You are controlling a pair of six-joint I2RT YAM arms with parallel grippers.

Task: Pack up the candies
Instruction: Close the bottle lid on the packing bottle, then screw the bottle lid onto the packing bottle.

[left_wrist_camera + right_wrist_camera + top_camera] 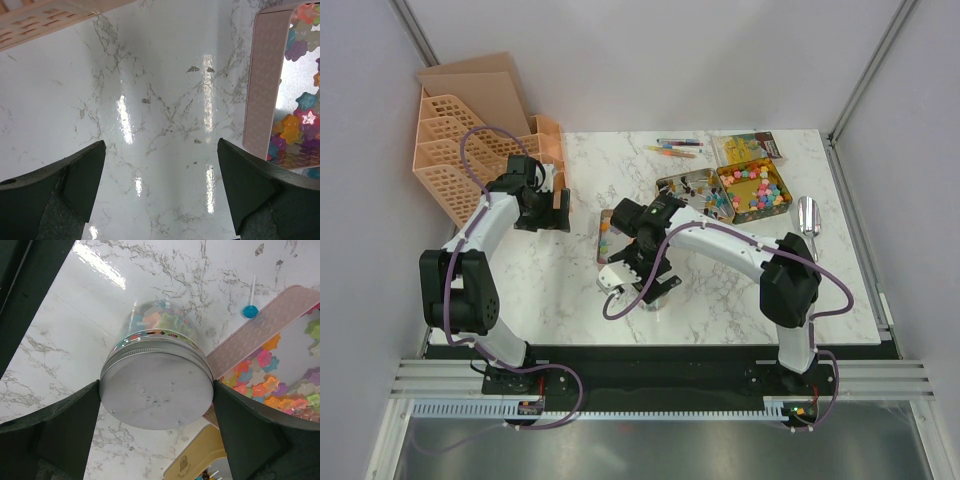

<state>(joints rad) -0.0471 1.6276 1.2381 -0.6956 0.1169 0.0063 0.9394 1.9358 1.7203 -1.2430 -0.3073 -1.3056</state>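
My right gripper [156, 390] is open around the metal lid of a clear glass jar [156, 392] that has coloured star-shaped candies [155, 320] inside and stands on the marble table; in the top view this gripper [638, 278] is at the table's middle. Just beside the jar lies a pink tin [260, 330] with more star candies [260, 387]. My left gripper [161, 150] is open and empty above bare marble, with the pink tin [260, 85] to its right. In the top view it [552, 208] hangs near the rack. An open tin of bright candies [757, 188] and a tin of darker wrapped sweets [692, 190] sit at the back right.
An orange file rack [460, 140] stands at the back left. Thin coloured pens [675, 148] lie at the back. A metal scoop [808, 215] lies at the right edge. A blue lollipop [250, 310] lies beyond the jar and an open yellow tin of lollipops on the other side of the pink tin.
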